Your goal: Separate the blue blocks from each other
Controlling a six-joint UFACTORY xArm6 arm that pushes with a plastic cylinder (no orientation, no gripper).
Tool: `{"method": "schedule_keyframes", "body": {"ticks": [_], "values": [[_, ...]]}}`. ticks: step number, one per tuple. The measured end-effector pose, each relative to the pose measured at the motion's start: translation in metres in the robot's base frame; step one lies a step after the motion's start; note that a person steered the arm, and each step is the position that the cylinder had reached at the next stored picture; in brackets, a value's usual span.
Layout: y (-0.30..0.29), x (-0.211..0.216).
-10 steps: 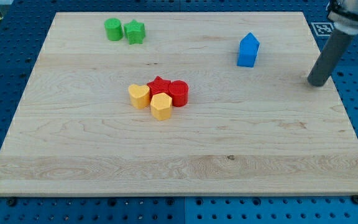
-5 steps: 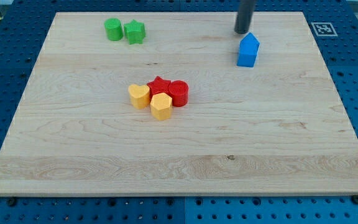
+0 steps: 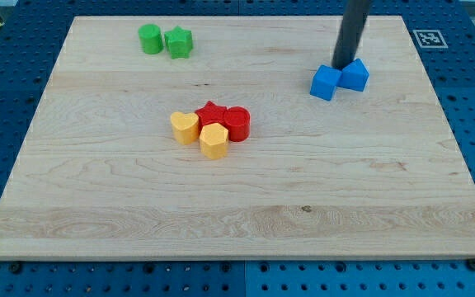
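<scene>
Two blue blocks sit at the view's upper right: a blue cube on the left and a blue house-shaped block on the right, their near corners almost touching. My tip stands just above the narrow gap between them, right at their top edges. The dark rod rises from there out of the view's top.
A red star-like block, a red cylinder, a yellow heart-like block and a yellow hexagon-like block cluster at the board's middle. Two green blocks sit at the upper left. A marker tag lies off the board's upper right corner.
The rod moved from the right edge to the blue blocks' top, then in between them. The blues, seen as one stacked shape before, now sit side by side, almost touching.
</scene>
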State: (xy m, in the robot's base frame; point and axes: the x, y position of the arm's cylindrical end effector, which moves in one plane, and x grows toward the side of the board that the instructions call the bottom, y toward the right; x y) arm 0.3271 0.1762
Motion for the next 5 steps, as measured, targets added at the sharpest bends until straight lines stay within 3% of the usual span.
{"method": "schedule_keyframes", "body": {"ticks": [5], "values": [[0.0191, 0.0147]]}}
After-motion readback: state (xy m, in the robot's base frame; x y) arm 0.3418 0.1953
